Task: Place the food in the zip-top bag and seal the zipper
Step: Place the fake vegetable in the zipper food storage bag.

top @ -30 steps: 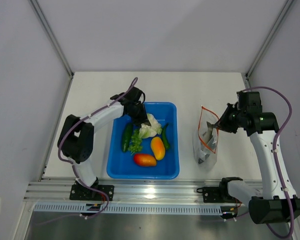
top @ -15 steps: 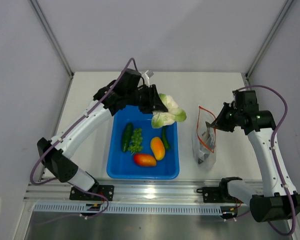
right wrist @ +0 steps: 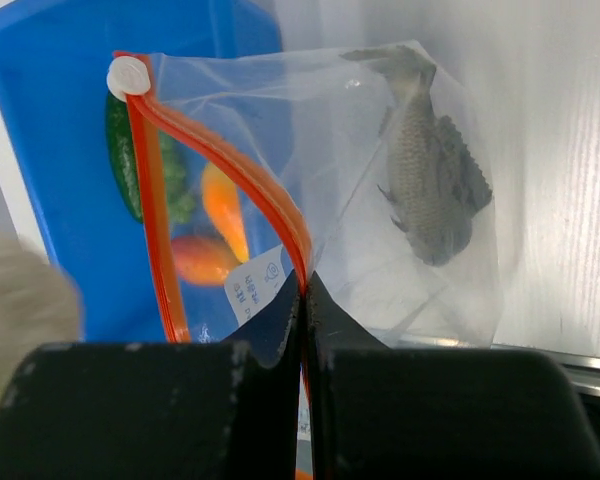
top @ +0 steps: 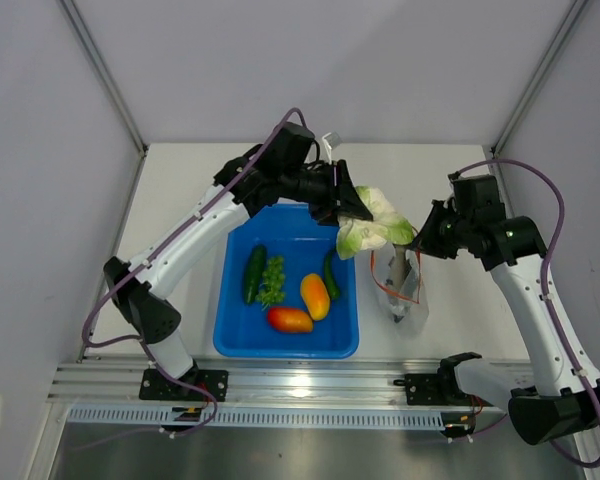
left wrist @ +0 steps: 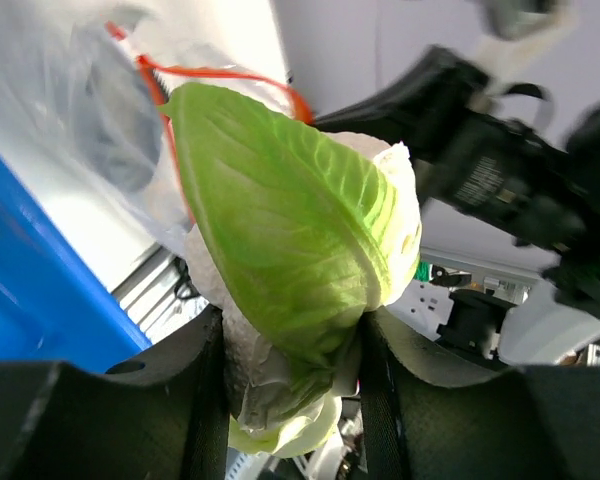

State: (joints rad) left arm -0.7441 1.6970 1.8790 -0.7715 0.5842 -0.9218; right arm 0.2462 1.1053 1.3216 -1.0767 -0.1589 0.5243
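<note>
The left hand (top: pixel 348 210) is clamped on the cauliflower (top: pixel 376 224), a lumpy white head wrapped in a smooth, veined green leaf. It is held off the table (top: pixel 435 170), close by the mouth of the zip-top bag (top: pixel 404 298). The right hand (top: pixel 427 238) is pinched together on the bag's mouth edge at the zipper (right wrist: pixel 230 170), a thin orange-red strip. The mouth gapes open. Inside the clear, crinkled film lies the grey, scaly fish (right wrist: pixel 432 190). The blue rectangular plastic tray (top: pixel 280 347) holds a dark green cucumber (top: pixel 253 274), a bunch of green grapes (top: pixel 272 280), an orange-yellow fruit (top: pixel 315 296) and a glossy red-orange fruit (top: pixel 290 319).
</note>
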